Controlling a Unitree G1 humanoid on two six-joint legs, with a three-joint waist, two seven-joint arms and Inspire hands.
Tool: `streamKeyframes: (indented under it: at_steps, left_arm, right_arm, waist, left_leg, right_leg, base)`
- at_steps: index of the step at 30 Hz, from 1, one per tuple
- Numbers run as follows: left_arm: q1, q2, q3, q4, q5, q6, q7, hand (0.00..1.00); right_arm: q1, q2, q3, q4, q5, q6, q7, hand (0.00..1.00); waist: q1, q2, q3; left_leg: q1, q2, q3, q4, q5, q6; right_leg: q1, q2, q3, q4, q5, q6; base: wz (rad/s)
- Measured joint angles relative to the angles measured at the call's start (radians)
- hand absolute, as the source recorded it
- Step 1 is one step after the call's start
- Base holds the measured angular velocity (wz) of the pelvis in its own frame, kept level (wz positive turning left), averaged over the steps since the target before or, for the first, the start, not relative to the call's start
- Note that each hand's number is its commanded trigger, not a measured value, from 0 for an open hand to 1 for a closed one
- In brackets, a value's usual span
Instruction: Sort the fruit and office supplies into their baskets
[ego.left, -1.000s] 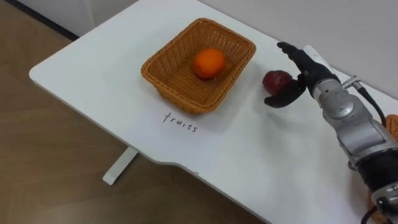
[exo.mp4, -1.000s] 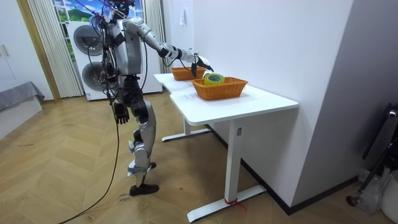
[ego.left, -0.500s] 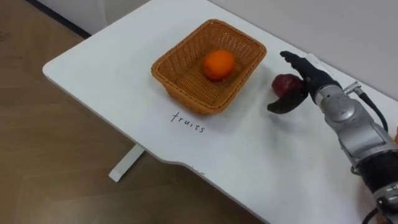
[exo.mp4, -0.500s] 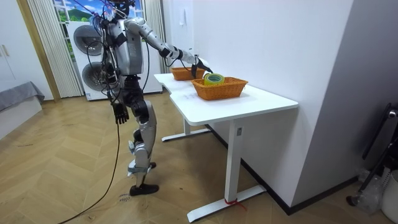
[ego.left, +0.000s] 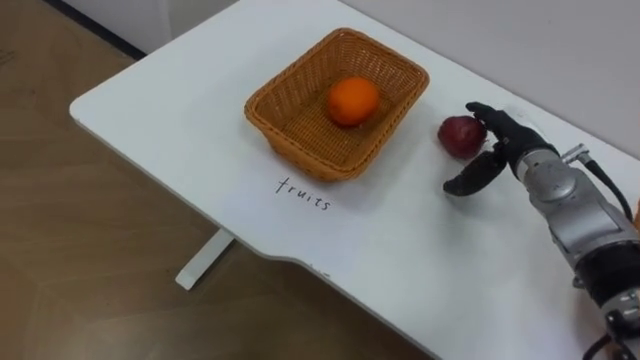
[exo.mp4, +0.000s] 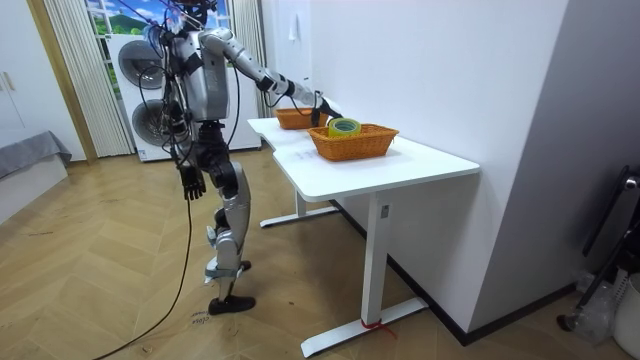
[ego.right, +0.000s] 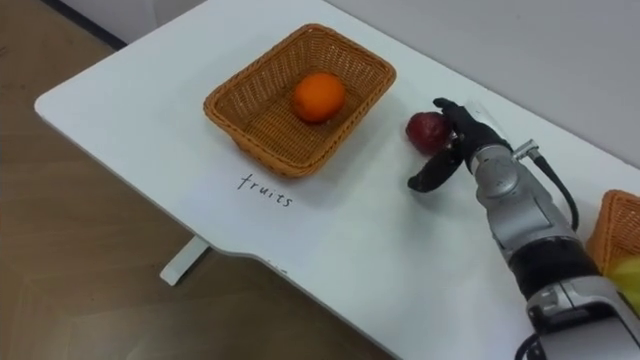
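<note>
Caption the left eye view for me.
Right robot hand open beside a red fruit on the white table; an orange lies in the wicker basket.

We are logging a rectangular wicker fruit basket (ego.left: 300, 150) sitting upright on the white table (ego.left: 160, 90). It is holding one orange (ego.left: 353, 101), which is resting around the middle of its floor. A dark red round fruit (ego.left: 460, 135) is lying on the tabletop just to the right of that basket, outside it. In the room view, we are recording a second wicker basket (exo.mp4: 360, 143) standing near the first on the same table and carrying a yellow-green tape roll (exo.mp4: 344, 127).
</note>
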Motion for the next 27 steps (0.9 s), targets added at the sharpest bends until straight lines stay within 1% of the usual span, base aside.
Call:
streamKeyframes:
  at_steps: [5, 6, 8, 9, 13, 14, 16, 18, 23, 27]
  left_arm:
    - [-0.001, 0.001, 0.0, 0.0, 0.0, -0.003, -0.006, 0.0]
    - [-0.003, 0.001, -0.001, 0.0, 0.0, -0.006, -0.006, 0.0]
    - [-0.005, 0.003, -0.001, 0.0, 0.0, -0.011, -0.007, 0.0]
    - [-0.007, 0.004, -0.002, 0.0, 0.0, -0.014, -0.008, 0.0]
    - [-0.015, 0.01, -0.021, 0.001, 0.0, -0.013, -0.021, 0.0]
    - [-0.023, 0.012, -0.021, 0.003, 0.0, -0.013, -0.025, 0.0]
    - [-0.031, 0.014, -0.021, 0.004, 0.0, -0.015, -0.025, 0.0]
    - [-0.036, 0.016, -0.025, 0.007, 0.0, -0.016, -0.025, 0.0]
    - [-0.042, 0.017, -0.031, 0.011, 0.0, -0.015, -0.025, 0.0]
    - [-0.052, 0.018, -0.051, 0.018, -0.001, -0.016, -0.027, 0.0]
  right_arm:
    - [-0.051, 0.0, 0.0, 0.065, -0.001, -0.005, -0.011, 0.0]
    - [-0.056, 0.0, 0.0, 0.071, -0.003, -0.005, -0.014, 0.0]
    - [-0.062, 0.0, 0.001, 0.071, -0.011, -0.005, -0.015, 0.0]
    - [-0.068, 0.0, 0.0, 0.071, -0.017, -0.005, -0.017, 0.0]
    - [-0.075, 0.0, 0.001, 0.071, -0.023, -0.005, -0.019, 0.0]
    - [-0.078, 0.0, 0.0, 0.074, -0.024, -0.005, -0.019, 0.0]
    - [-0.088, 0.0, 0.0, 0.092, -0.025, -0.006, -0.019, 0.0]
    - [-0.108, 0.0, 0.0, 0.111, -0.026, -0.005, -0.019, 0.0]
    - [-0.124, 0.0, 0.0, 0.111, -0.026, -0.008, -0.019, 0.0]
    - [-0.141, 0.0, 0.003, 0.117, -0.026, -0.01, -0.019, 0.0]
  waist:
    - [0.0, 0.0, 0.0021]
    - [0.0, -0.001, 0.0045]
    - [0.0, -0.005, 0.0044]
    - [-0.001, -0.008, 0.0061]
    - [0.005, -0.013, 0.0085]
    - [0.011, -0.012, 0.0126]
    - [0.02, -0.012, 0.0138]
    - [0.022, -0.01, 0.0175]
    - [0.022, -0.01, 0.0179]
    - [0.024, -0.005, 0.0214]
  left_leg:
    - [0.0, 0.0, 0.0, -0.001, 0.0, 0.0]
    - [-0.001, 0.0, 0.0, -0.001, 0.0, 0.0]
    - [-0.014, 0.001, 0.0, 0.002, 0.0, 0.0]
    - [-0.026, 0.002, 0.0, 0.007, 0.001, -0.001]
    - [-0.05, 0.002, 0.0, 0.019, 0.0, -0.001]
    - [-0.054, 0.002, 0.0, 0.023, 0.0, 0.0]
    - [-0.06, 0.002, -0.001, 0.024, 0.0, 0.0]
    - [-0.066, 0.001, -0.004, 0.024, 0.0, -0.001]
    - [-0.079, 0.001, -0.006, 0.024, 0.0, -0.001]
    - [-0.081, 0.001, -0.006, 0.023, 0.0, -0.001]
  right_leg:
    - [0.001, 0.0, -0.001, -0.001, 0.0, 0.0]
    - [0.0, 0.0, -0.001, -0.001, 0.0, 0.0]
    - [-0.013, 0.001, -0.001, 0.002, 0.0, 0.0]
    - [-0.022, 0.002, -0.001, 0.002, 0.001, -0.002]
    - [-0.044, 0.003, -0.001, 0.002, 0.003, -0.003]
    - [-0.046, 0.003, -0.002, 0.002, 0.003, -0.003]
    - [-0.051, 0.003, -0.003, 0.001, 0.003, -0.003]
    - [-0.055, 0.003, -0.006, 0.001, 0.003, -0.003]
    - [-0.068, 0.003, -0.009, 0.0, 0.003, -0.003]
    - [-0.069, 0.003, -0.011, 0.0, 0.003, -0.003]
  base:
    - [0.0]
    - [0.0]
    - [0.0]
    - [0.0]
    - [0.0]
    - [0.0]
    - [0.0]
    - [0.02]
    - [0.0]
    - [0.0]
